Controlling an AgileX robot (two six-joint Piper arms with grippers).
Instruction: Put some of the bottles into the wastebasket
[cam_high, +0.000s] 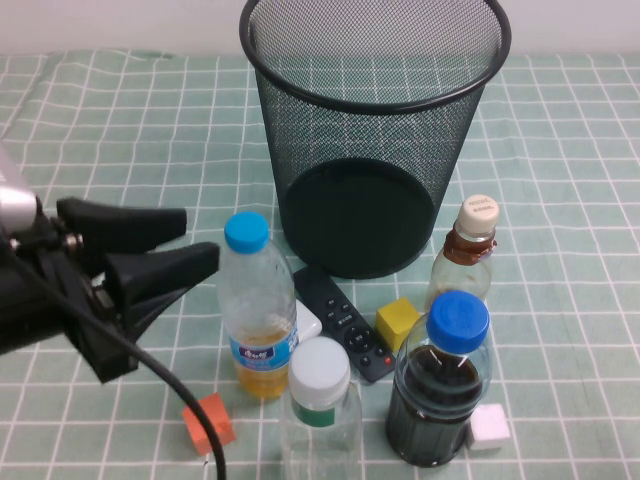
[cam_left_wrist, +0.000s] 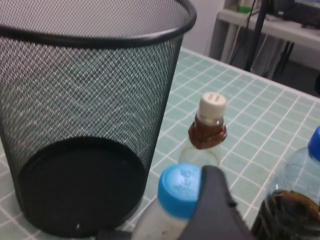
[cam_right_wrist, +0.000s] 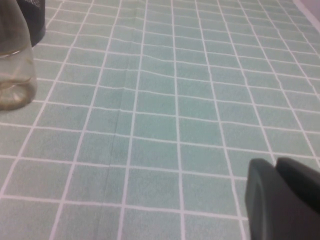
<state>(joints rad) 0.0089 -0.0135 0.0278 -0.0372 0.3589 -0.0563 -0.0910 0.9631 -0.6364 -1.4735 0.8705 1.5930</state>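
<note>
While all the bottles stand on the desk before the wastebasket, the left pincer hovers spread beside the light-blue-capped bottle. Approach step, seemingly; next it must close round a bottle. The right pincer sits low over bare cloth, its state unclear.

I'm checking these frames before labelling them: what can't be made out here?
- Right gripper: out of the high view; the right wrist view's edge cuts it off, so open or shut is unclear.
- White-capped bottle: its base is cut by the high view's bottom edge.
- Remote: partly hidden behind the bottles.
- Left gripper: open beside the light-blue-capped bottle; contact unclear.
- Wastebasket: far rim cropped.
</note>
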